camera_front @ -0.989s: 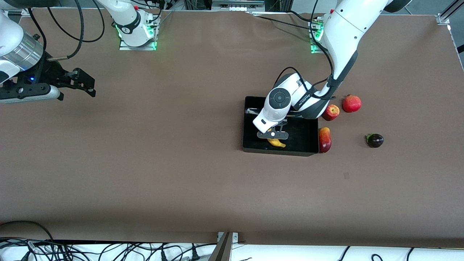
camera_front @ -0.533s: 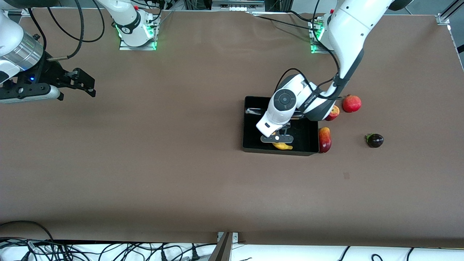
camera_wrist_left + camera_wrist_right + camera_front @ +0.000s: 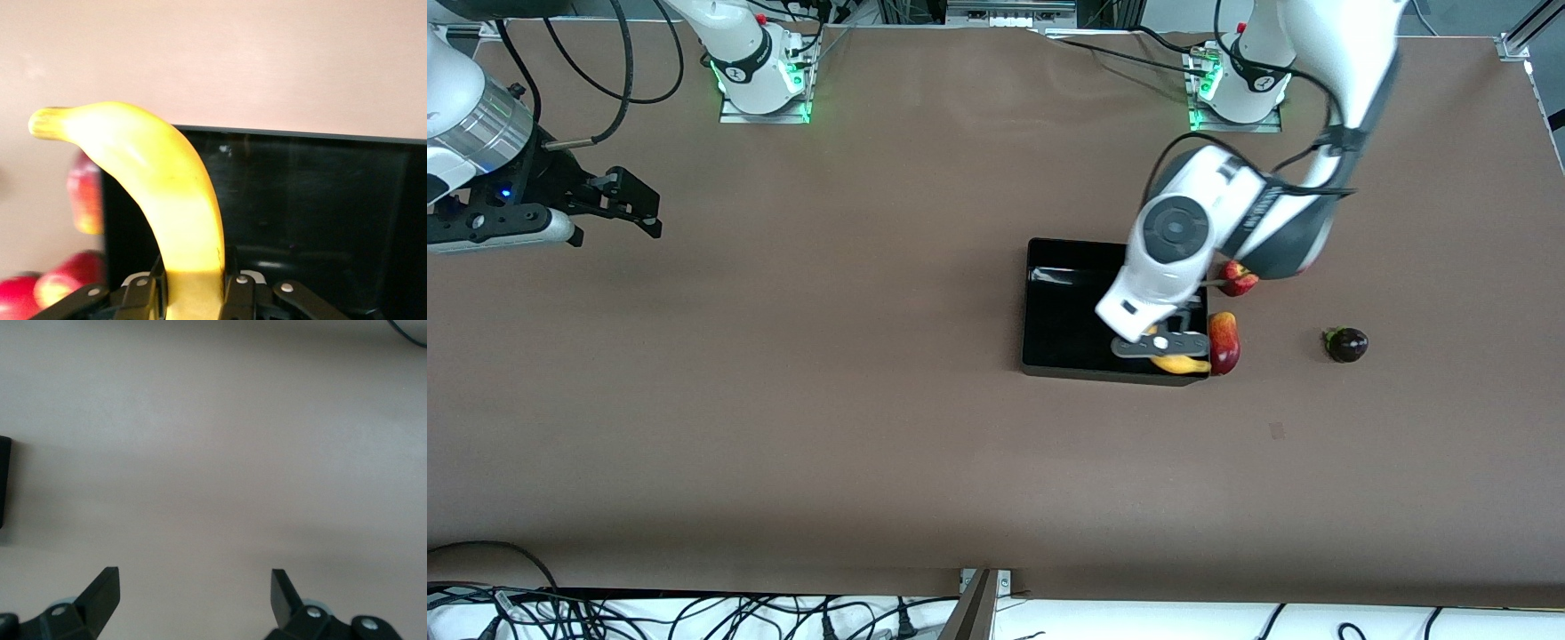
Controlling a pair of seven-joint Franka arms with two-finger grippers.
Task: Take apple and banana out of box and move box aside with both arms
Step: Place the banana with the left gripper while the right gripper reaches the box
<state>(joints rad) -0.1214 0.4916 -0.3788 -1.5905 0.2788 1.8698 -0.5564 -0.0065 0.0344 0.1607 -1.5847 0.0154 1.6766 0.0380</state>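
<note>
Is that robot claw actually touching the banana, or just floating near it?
Touching. In the left wrist view the left gripper is shut on the banana, a black finger pressed against each side of it with no gap, above the box.

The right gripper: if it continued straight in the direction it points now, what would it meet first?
The right gripper waits open near the right arm's end of the table. Its wrist view shows only bare table ahead, so it would probably meet the tabletop first, though depth is unclear.
</note>
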